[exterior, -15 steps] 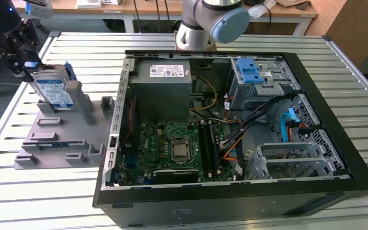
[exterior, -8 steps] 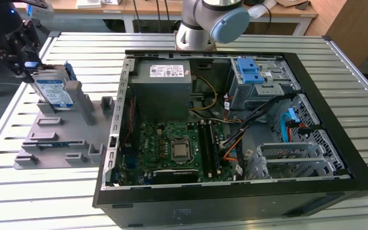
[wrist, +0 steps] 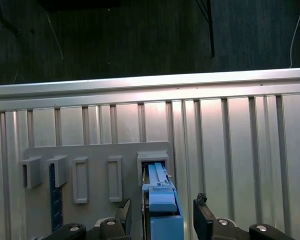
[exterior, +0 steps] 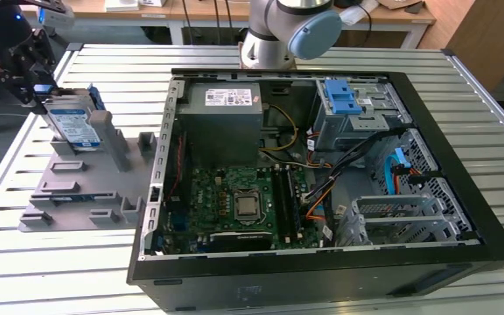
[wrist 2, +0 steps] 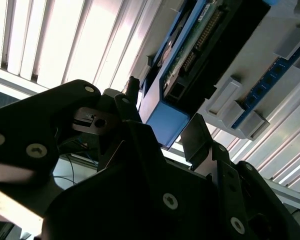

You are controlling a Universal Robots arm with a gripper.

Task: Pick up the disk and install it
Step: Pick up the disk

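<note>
End effector (exterior: pixel 40 88): at the exterior view's far left, hovering right over the top edge of the disk (exterior: pixel 73 123). The fingers (wrist: pixel 203 217) are spread, one on each side of the blue bracket, with a gap on both sides in the first wrist view. Nothing is gripped.
Disk: standing on edge in a slot of the grey holder (exterior: pixel 68 190), label facing out, well outside the computer case (exterior: pixel 322 282).
Grip: by my judgement, the pads want to land square and centred on the bracket's flat sides, so the disk lifts without tilting.
Grey holder: the slot walls hug the disk's foot, so the free way out looks to be straight up.
Worktop (exterior: pixel 60 262): slatted metal, with no open strip showing between the holder and the case.
Computer case: side open, raised rim all round.
Cables (exterior: pixel 357 157): draped across the middle, close to the metal cage (exterior: pixel 405 216) at the exterior view's right. Room looks tight there.
</note>
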